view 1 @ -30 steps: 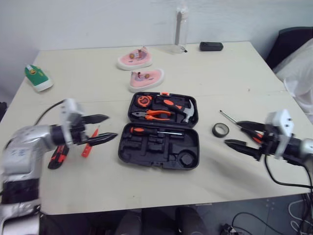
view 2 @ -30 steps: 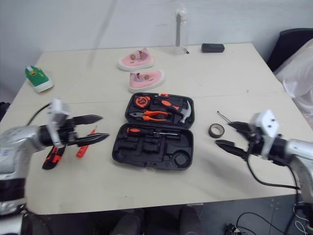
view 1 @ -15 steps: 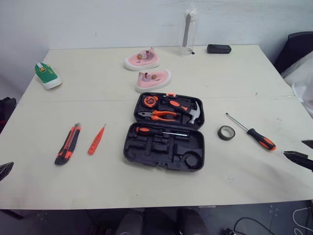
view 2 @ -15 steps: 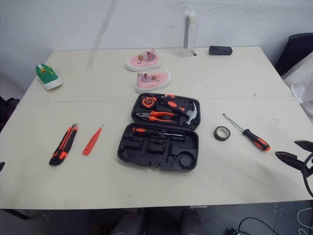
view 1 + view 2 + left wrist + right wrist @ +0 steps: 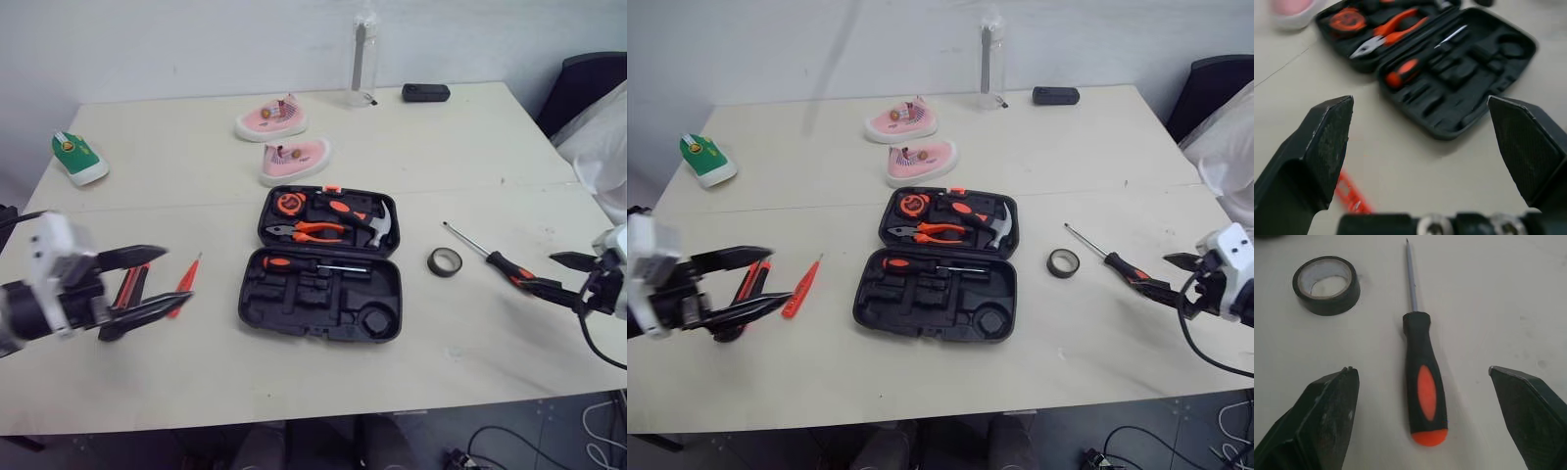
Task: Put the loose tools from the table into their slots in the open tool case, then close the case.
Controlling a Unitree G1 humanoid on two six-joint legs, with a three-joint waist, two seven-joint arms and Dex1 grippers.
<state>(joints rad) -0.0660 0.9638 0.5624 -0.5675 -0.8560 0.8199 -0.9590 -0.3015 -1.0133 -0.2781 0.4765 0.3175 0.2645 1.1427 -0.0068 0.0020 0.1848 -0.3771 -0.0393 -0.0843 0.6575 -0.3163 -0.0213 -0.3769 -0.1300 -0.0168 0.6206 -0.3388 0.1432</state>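
Cream tabletop (image 5: 470, 147): pink baby shoes (image 5: 294, 157) and clear plastic bottle (image 5: 362, 59) stand behind the open black plastic tool case (image 5: 323, 294); left gripper (image 5: 176, 276) and right gripper (image 5: 545, 271) both spread, empty.

Left end effector (image 5: 177, 274) returned over knife (image 5: 126, 282), right end effector (image 5: 539, 271) (likewise) to screwdriver (image 5: 487, 254).

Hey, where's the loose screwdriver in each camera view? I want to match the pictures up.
Left eye view: the screwdriver lies right of the case, handle toward the robot.
Right eye view: same spot, right of the case.
Left wrist view: not in it.
Right wrist view: mid-picture, handle nearest the camera.
Shared landmark: the tape roll beside its shaft, also at and.
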